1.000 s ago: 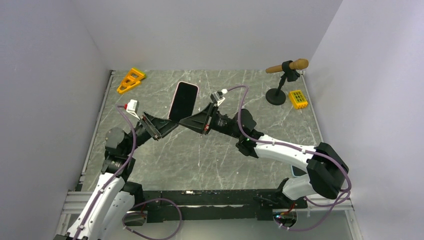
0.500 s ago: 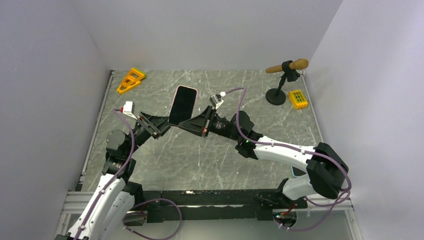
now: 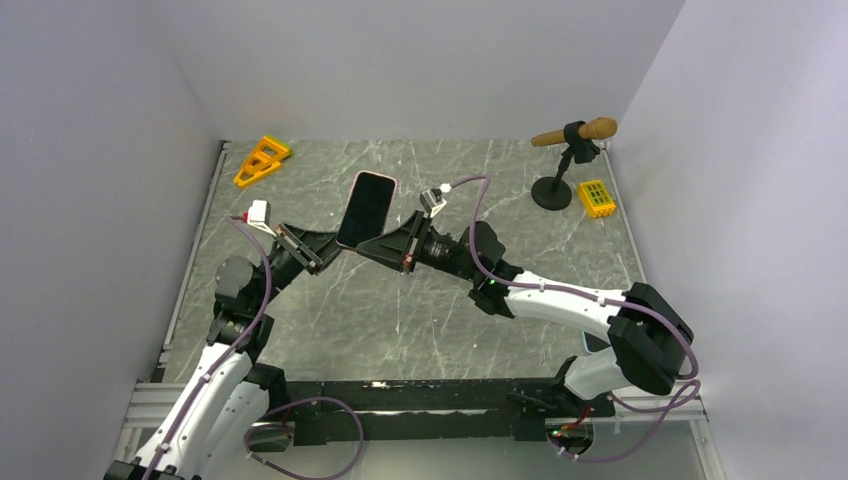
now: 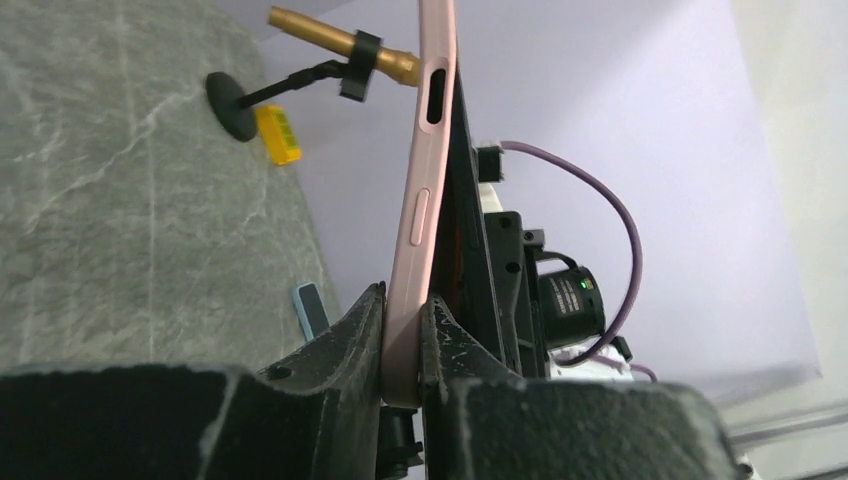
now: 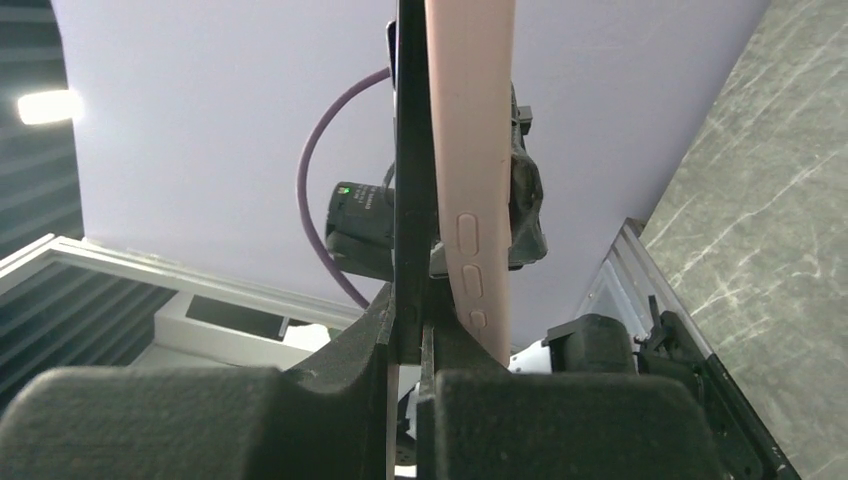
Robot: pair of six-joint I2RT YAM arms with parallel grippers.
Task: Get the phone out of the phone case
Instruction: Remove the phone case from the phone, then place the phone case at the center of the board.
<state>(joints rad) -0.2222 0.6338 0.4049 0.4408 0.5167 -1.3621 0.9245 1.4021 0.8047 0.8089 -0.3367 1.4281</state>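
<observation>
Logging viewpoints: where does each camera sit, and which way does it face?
Top external: above and behind the bases, looking down at the table; both arms show, left end effector and right end effector shut on the phone and its case.
Left wrist: looks along its own fingers toward the microphone stand.
Right wrist: looks along its own fingers toward the left arm.
Shared: every view shows the phone and its case.

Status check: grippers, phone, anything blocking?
Left gripper shut on phone case edge; right gripper shut on the phone's edge. Phone partly out of the case, held up between them. Nothing blocking.
</observation>
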